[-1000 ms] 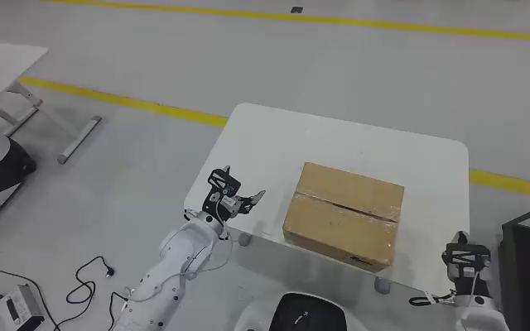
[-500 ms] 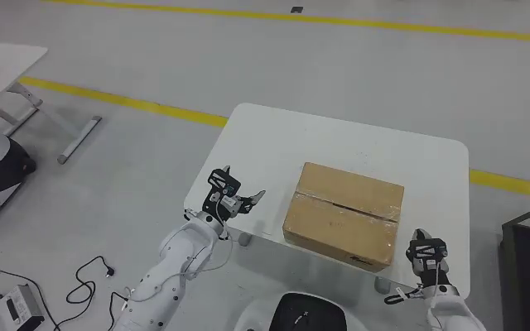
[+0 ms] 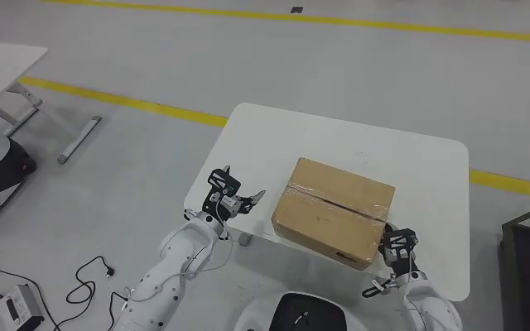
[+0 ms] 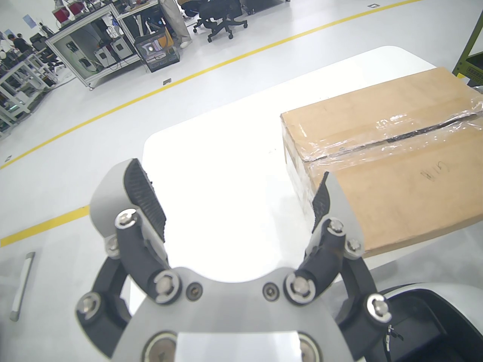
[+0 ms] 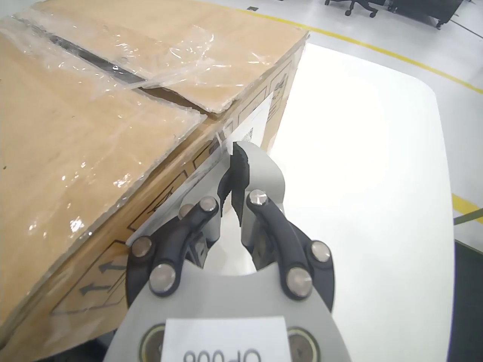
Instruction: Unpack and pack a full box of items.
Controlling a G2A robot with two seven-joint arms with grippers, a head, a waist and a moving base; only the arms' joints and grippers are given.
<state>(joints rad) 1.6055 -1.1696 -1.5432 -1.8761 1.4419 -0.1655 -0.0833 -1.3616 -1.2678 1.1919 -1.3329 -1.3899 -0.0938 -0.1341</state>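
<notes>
Contact shows at the near right: the right gripper (image 5: 234,175), fingers together on nothing, lies against the end wall of the closed box (image 5: 94,95), while the left gripper (image 4: 231,175), fingers spread wide, hangs off the opposite end, apart from it. The box sits toward the front of the table (image 3: 348,136), its taped centre seam split and one flap edge slightly lifted. I judge that the box is being positioned for opening, and the next move calls for a fingertip under that flap.

White table (image 3: 348,141), taped cardboard box (image 3: 331,211) resting on it
</notes>
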